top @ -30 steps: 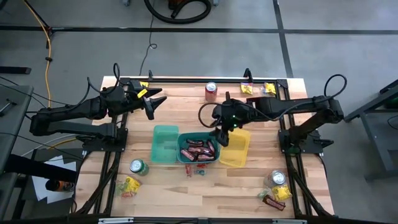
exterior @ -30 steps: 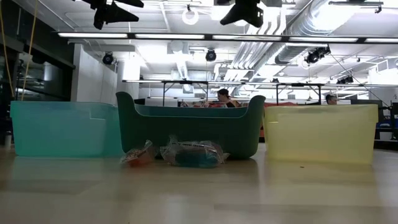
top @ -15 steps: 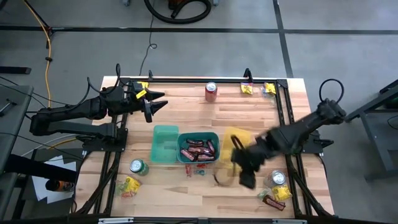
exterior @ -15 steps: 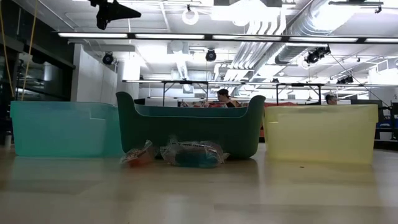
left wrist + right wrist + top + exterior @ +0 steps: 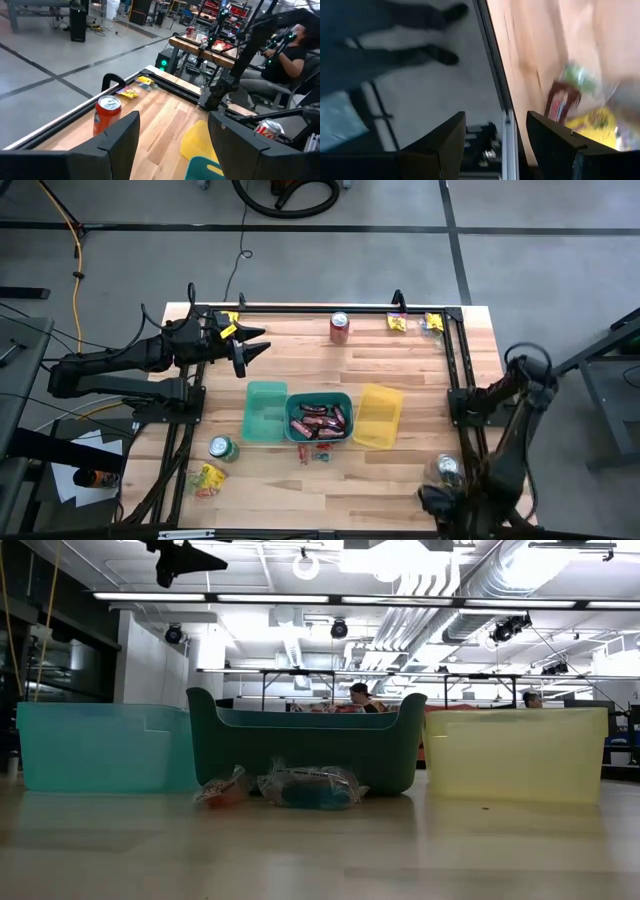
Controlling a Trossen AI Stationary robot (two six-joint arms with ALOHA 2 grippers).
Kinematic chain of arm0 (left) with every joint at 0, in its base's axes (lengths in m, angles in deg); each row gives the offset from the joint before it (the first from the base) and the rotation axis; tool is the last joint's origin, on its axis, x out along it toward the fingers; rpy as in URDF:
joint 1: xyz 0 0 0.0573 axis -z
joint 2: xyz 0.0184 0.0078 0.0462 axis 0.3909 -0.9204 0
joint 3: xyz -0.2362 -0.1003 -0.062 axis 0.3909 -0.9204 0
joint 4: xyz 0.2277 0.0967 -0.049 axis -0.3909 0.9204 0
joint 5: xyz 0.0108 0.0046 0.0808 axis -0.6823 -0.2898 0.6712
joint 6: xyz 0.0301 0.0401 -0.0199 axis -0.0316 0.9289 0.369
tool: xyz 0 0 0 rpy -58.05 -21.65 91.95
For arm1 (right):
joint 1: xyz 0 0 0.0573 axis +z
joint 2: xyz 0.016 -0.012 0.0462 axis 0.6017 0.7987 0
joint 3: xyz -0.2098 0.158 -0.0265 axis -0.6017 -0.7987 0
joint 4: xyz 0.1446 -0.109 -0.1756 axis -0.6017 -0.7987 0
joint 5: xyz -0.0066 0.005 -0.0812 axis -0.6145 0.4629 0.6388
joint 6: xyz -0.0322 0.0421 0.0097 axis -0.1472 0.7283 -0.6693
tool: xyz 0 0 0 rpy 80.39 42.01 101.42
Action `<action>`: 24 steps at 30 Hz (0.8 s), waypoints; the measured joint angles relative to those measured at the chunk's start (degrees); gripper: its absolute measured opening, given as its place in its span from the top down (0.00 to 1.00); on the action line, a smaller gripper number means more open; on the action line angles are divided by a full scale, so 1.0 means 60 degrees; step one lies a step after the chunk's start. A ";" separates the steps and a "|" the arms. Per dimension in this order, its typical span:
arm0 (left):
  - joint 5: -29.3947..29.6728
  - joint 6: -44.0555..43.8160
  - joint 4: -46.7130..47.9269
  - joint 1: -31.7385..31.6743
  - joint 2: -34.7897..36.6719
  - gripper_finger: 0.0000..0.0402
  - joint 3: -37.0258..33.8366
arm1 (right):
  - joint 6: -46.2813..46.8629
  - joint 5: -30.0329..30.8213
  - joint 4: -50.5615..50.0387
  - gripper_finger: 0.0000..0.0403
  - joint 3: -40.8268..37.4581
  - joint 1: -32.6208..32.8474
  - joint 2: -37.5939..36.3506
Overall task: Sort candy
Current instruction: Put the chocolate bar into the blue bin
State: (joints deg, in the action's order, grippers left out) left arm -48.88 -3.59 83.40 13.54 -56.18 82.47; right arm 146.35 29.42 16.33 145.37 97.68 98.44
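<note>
Brown-red candy bars (image 5: 320,418) lie in the dark teal middle bin (image 5: 342,397), between a light teal bin (image 5: 265,412) and a yellow bin (image 5: 378,416). Clear-wrapped sweets (image 5: 312,455) lie on the table before the middle bin, also in the low view (image 5: 310,788). Other candy lies near-left (image 5: 205,480) and at the far edge (image 5: 398,323). My right gripper (image 5: 437,502) is open at the near-right corner; its wrist view (image 5: 495,145) shows a brown bar (image 5: 560,102) and a yellow packet (image 5: 592,120) ahead. My left gripper (image 5: 250,345) waits open at far left, holding nothing (image 5: 172,135).
A red can (image 5: 339,327) stands at the far edge, a green can (image 5: 222,447) near-left and a silver can (image 5: 447,467) beside my right arm. The table's right rail (image 5: 507,125) runs just past my right gripper. Bare wood lies between the bins and the far edge.
My right arm has swung fast from above the gap between the middle and yellow bins toward the table's near-right corner, and now hangs over the candy there. The bins and sweets have stayed in place.
</note>
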 joint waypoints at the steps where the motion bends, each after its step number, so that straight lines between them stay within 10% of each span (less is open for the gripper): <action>1: 0.0000 -0.0004 -0.0018 0.0000 -0.0024 0.45 0.0000 | 0.0083 -0.0169 -0.0002 0.49 0.0000 0.0182 0.0243; 24: 0.0000 0.0003 0.0057 0.0000 -0.0845 0.45 0.0000 | 0.2603 -0.2219 -0.1092 0.49 -0.0007 0.0249 0.3697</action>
State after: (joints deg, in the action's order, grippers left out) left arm -48.88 -3.57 83.74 13.54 -61.26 82.47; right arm 161.97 16.11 9.79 145.33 99.17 120.62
